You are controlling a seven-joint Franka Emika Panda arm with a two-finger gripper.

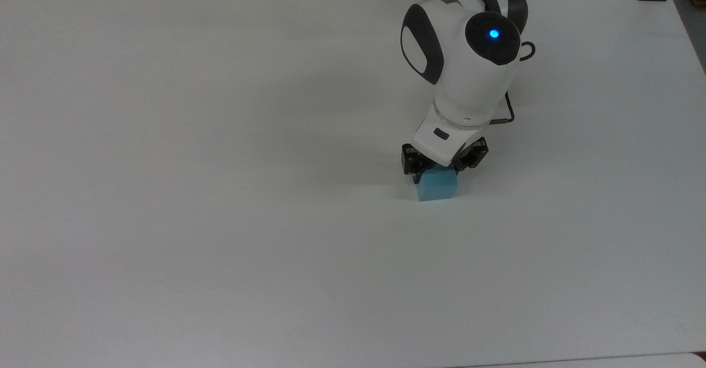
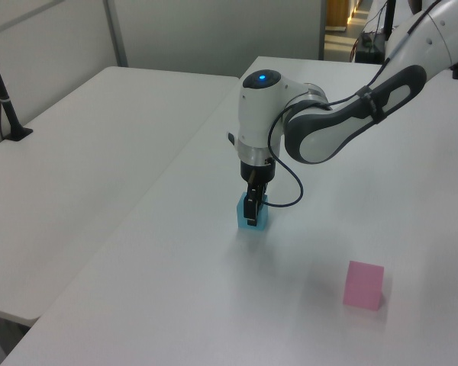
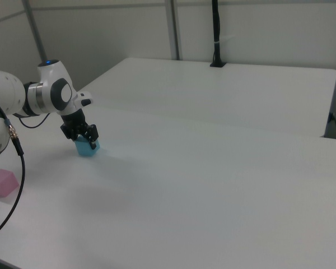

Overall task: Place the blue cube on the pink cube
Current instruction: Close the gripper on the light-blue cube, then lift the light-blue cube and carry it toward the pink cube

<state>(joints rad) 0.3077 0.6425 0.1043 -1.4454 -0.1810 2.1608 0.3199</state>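
The black two-finger gripper (image 1: 439, 170) is straddling the small light-blue matte cube (image 1: 437, 186) on the white desk (image 1: 220, 191), one finger sitting at each side, spread about the cube's width; I cannot tell if they are pressing yet. This looks like the grasp step. The small pale-pink matte cube (image 2: 364, 284) is sitting well apart from the gripper, so next comes squeezing, lifting, carrying across.

Claw (image 3: 84, 140) straddling blue cube (image 3: 87, 147), pink cube (image 3: 3, 182) (well apart) on white table (image 3: 213, 168)
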